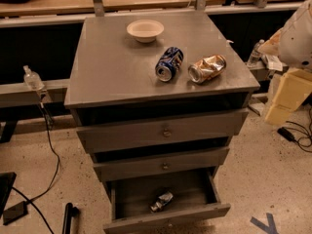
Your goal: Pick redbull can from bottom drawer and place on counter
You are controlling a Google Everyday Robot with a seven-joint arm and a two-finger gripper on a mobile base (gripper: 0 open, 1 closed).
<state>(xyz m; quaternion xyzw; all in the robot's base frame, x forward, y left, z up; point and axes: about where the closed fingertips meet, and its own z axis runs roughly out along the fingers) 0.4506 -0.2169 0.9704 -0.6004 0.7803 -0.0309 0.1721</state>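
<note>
**Redbull can lying in the pulled-out bottom drawer**

The redbull can (pixel 161 201) lies on its side on the floor of the bottom drawer (pixel 168 219), which stands pulled out at the foot of the cabinet. On the counter (pixel 112 67), the cabinet's top, a blue can (pixel 169 63) and a crushed gold can (pixel 207 68) lie side by side towards the front right, with a white bowl (pixel 145 30) near the back. The gripper (pixel 285 99) hangs off the cabinet's right side, apart from it; whether it is spread or closed cannot be told.
</note>
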